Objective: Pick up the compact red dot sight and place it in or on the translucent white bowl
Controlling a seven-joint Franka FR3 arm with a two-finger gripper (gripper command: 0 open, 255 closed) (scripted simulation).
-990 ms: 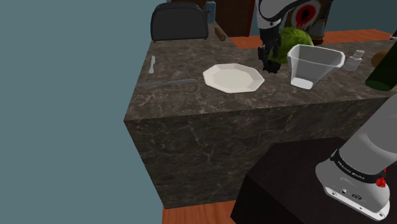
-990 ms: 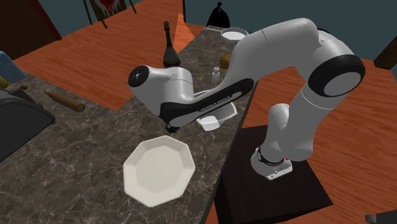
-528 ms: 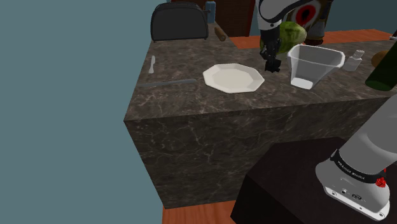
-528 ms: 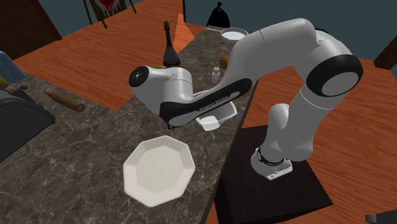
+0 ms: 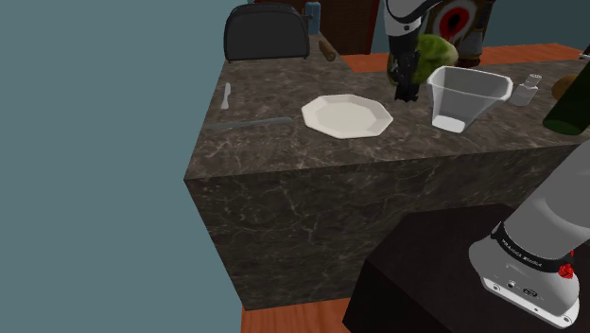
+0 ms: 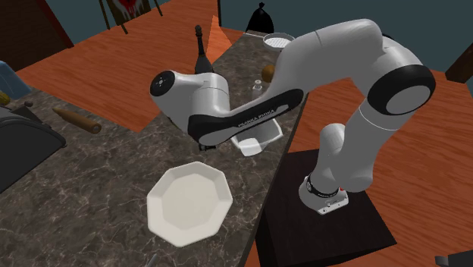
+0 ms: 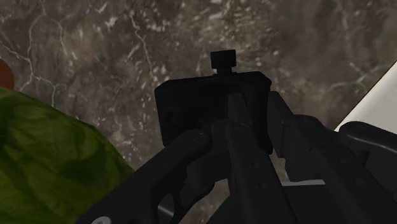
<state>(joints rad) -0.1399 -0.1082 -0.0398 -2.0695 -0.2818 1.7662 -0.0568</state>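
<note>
The compact sight (image 7: 213, 108) is a small black block with a round knob on top. My gripper (image 7: 236, 149) is shut on it, one black finger on each side. In the shoulder view the gripper (image 5: 406, 87) hangs a little above the dark marbled counter (image 5: 284, 142), and the sight (image 5: 406, 96) is a dark lump at its tips. The translucent white bowl (image 5: 468, 96) stands just to the shoulder view's right of the gripper. In the second exterior view the bowl (image 6: 255, 139) peeks out from under my white forearm, which hides the hand.
A white many-sided plate (image 5: 347, 116) (image 6: 189, 202) lies to the shoulder view's left of the gripper. A green leafy head (image 5: 436, 50) (image 7: 51, 159) sits behind it. A knife (image 5: 251, 122), fork (image 5: 226, 95), black toaster (image 5: 268, 33), rolling pin (image 6: 76, 119) and dark bottle (image 5: 568, 102) stand around.
The fingers have closed on the black sight, and the hand has risen a little off the counter with it.
</note>
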